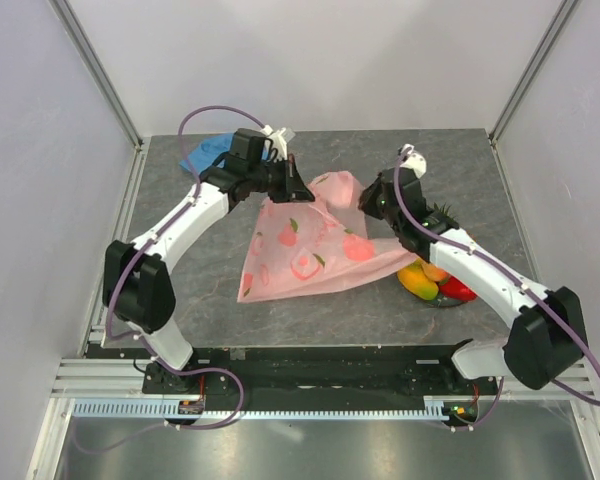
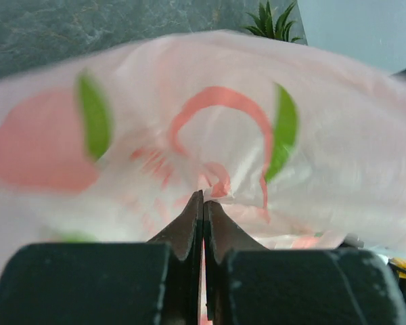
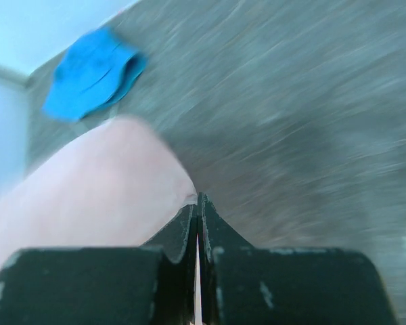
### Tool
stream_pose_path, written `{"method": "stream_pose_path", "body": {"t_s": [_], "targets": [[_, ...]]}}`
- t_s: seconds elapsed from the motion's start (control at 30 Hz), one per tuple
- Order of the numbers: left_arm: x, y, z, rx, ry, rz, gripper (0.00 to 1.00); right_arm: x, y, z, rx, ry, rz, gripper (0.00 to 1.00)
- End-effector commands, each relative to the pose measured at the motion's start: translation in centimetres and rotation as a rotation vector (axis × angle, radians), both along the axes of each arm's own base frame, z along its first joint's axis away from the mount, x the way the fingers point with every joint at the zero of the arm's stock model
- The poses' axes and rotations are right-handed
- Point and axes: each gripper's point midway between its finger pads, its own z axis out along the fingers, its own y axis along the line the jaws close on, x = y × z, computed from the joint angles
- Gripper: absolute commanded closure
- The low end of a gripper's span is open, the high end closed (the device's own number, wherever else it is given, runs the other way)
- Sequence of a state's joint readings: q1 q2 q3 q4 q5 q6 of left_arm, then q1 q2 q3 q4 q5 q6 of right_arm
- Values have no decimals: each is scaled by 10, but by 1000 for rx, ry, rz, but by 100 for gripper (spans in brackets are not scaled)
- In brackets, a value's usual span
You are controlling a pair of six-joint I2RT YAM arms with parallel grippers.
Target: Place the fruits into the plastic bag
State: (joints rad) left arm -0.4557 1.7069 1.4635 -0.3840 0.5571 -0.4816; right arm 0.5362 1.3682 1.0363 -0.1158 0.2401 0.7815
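The pink plastic bag printed with peaches is held up over the table's middle, stretched between both grippers. My left gripper is shut on the bag's upper left edge; the bag fills the left wrist view. My right gripper is shut on the bag's upper right edge, and the bag shows as pink film at the left in the right wrist view. The fruits, a yellow mango, a red one and the pineapple crown, lie on a dark plate at the right, partly hidden by the right arm.
A blue cloth hat lies at the back left, behind the left arm; it also shows in the right wrist view. The dark plate sits under the fruits. Grey walls and metal frame posts surround the grey table.
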Motion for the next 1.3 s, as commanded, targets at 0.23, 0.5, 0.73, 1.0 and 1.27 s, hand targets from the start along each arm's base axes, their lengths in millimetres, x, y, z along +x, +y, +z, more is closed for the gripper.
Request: {"method": "stream_pose_path", "body": {"t_s": [0.23,0.5,0.73,1.0,1.27], "targets": [[-10,54,59,1,-135,-24,98,37,-132,42,-372,-71,-255,100],[-8,52,68,-17,-148,-46,98,53,-101,63,-337,-119,-80,100],[5,46,65,-55,-110,-3,99,22,-64,60,-180,-76,96,43],[10,39,67,-111,-87,14,98,-29,-24,21,-114,1,202,23],[12,36,71,-137,-92,7,98,-18,1,-61,-71,161,199,20]]}}
